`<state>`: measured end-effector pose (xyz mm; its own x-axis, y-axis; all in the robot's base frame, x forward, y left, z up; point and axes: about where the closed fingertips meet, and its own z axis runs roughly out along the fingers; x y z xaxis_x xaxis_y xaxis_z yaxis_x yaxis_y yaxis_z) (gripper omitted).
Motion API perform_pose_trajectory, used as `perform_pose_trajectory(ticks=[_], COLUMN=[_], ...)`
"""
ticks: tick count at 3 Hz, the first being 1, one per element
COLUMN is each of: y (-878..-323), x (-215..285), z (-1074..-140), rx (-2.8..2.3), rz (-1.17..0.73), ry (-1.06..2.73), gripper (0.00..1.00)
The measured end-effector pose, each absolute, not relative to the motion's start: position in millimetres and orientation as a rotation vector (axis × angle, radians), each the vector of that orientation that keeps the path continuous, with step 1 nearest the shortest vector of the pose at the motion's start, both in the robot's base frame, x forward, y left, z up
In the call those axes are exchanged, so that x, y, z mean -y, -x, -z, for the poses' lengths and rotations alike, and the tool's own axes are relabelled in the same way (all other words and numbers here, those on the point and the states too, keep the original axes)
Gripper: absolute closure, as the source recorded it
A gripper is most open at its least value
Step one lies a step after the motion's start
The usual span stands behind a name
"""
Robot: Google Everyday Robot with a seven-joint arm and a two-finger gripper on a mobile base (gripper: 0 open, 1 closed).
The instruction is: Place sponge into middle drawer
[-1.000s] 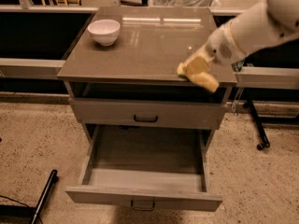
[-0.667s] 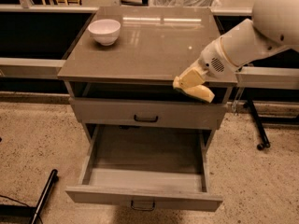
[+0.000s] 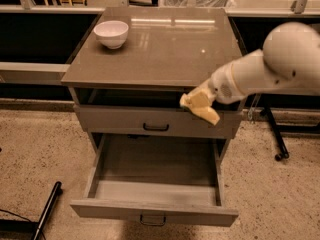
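The pale-yellow sponge (image 3: 207, 112) hangs in the air in my gripper (image 3: 200, 100), which is shut on it at the end of the white arm (image 3: 260, 71) reaching in from the right. The sponge is level with the front of the closed upper drawer (image 3: 115, 121), near its right end. It is above the right part of the middle drawer (image 3: 150, 212). That drawer is pulled wide open below, and its grey inside holds nothing. Its small loop handle (image 3: 152, 219) shows on the front.
A white bowl (image 3: 111, 33) stands at the far left of the grey cabinet top (image 3: 165, 54). A black rod (image 3: 47, 210) lies on the floor at the lower left. A wheeled black stand (image 3: 276, 144) is on the floor at the right of the cabinet.
The arm has carried the sponge down and to the left, from above the cabinet top's right front edge to in front of the upper drawer.
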<state>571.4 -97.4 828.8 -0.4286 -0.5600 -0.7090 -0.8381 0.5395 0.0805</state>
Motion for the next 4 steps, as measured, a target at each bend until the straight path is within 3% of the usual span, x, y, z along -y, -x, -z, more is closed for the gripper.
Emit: perform_pose_trajectory(ticks=[2, 4], y=[-562.8, -561.7], x=[86.6, 81.7], z=[-677.5, -624.9], rx=[-2.259, -2.283], rz=[-0.723, -0.773], ry=[0.986, 0.946], gripper=[1.0, 1.0])
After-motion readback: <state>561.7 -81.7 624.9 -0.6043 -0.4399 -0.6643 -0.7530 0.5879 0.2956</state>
